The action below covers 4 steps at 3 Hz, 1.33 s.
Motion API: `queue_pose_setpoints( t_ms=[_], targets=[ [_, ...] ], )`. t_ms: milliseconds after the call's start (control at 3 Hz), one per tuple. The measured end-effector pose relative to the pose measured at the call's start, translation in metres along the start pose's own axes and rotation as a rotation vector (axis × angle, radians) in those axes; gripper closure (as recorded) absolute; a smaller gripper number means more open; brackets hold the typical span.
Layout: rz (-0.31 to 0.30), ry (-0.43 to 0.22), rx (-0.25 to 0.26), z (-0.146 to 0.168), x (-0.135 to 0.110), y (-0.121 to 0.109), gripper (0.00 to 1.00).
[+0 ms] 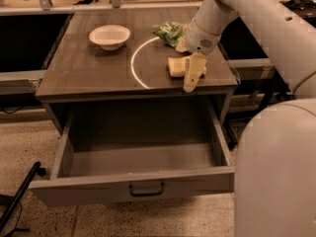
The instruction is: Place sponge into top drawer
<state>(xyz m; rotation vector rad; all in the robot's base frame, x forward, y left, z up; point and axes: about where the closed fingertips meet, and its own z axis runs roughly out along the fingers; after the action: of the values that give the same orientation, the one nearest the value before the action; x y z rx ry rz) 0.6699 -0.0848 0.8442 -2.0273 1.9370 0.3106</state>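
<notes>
sponge (175,66) lies flat on the bench (89,73), near the front right corner, just inside the right end of a thin white arc (136,65) marked on the top. the claw (190,83) hangs tip-down over the sponge's right end, covering it from this view and reaching past the bench's front edge; how far open it is, and whether it has hold of the sponge, i cannot tell. just behind the sponge sits a green snack bag (170,32), partly hidden by the pale arm (247,9). a white bowl (109,35) stands well apart toward the back left. below the bench top, the top drawer (74,194) is pulled out, its dark handle (146,189) at the centre of the front panel.
</notes>
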Motion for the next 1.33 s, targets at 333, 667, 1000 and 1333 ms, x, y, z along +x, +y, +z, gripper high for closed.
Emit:
queue_pose_setpoints(
  t_ms=[333, 667, 1000, 1333],
  targets=[
    [0.007, 0.006, -0.016, 0.005, 0.007, -0.004, 0.17],
    [0.015, 0.006, -0.03, 0.01, 0.012, -0.006, 0.41],
    [0.013, 0.003, -0.021, 0.006, 0.011, -0.005, 0.7],
    [0.005, -0.019, 0.036, -0.02, 0.003, 0.005, 0.95]
  ],
)
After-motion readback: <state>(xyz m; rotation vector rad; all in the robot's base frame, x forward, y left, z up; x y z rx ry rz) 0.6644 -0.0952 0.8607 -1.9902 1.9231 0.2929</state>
